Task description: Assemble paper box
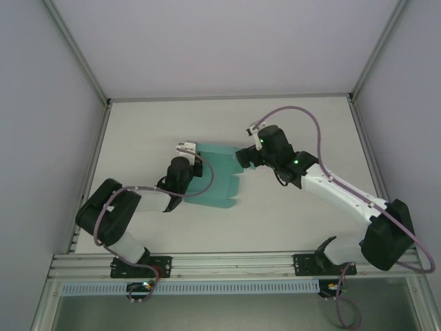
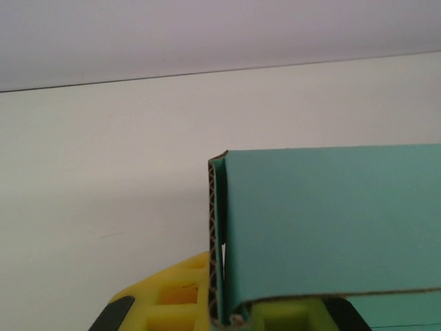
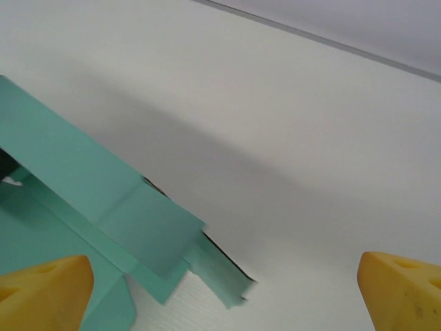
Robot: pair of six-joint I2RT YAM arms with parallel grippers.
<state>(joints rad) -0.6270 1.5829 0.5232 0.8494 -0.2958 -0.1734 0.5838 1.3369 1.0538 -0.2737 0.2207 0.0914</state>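
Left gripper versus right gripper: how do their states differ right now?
The left gripper is shut on the paper box's folded edge; the right gripper stands wide open, holding nothing. The left gripper is at the box's left side, the right gripper by its right side. Both have yellow fingers.

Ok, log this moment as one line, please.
task: assemble paper box | left gripper: shut on its folded edge | right gripper: open, beside box, holding nothing | state: unfinished, on table
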